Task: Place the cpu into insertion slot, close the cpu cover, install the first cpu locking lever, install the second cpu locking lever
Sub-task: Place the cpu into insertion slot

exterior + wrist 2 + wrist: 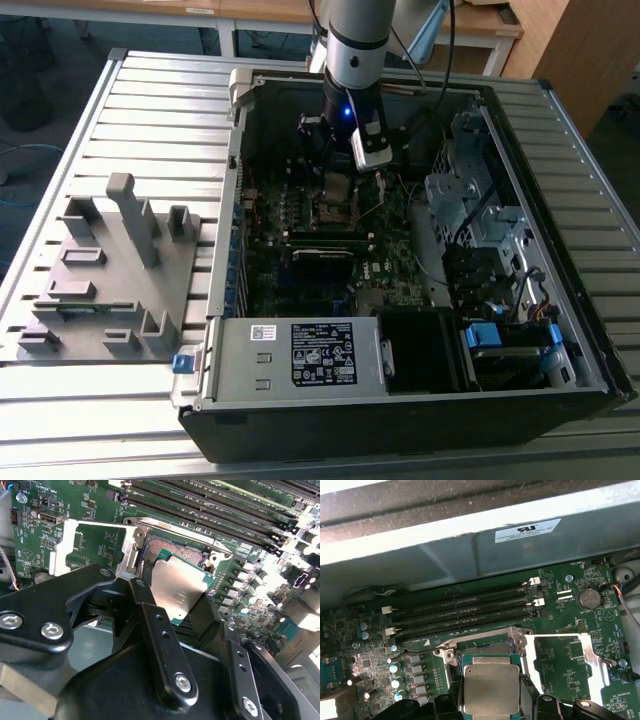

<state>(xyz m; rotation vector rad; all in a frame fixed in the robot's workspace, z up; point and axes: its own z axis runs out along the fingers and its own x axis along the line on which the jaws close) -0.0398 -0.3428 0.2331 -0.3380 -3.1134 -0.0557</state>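
My gripper (172,597) is shut on the cpu (180,587), a silvery square plate with a green rim, pinched at two opposite edges by the black fingers (145,605). The chip hangs tilted just above the insertion slot (167,550), whose dark pin field and metal rim show past its far edge. In the first wrist view the cpu (491,690) covers most of the insertion slot (485,647). The cpu cover (64,550) lies swung open flat beside the socket, also seen as a silvery frame (594,655). In the exterior view the gripper (340,165) hangs over the socket (335,205).
Several long black memory slots (460,612) run beside the socket. The open computer case (400,400) encloses the board, with a drive cage (470,210) on the exterior view's right and a power supply (320,355) in front. A grey fixture (110,270) sits outside the case.
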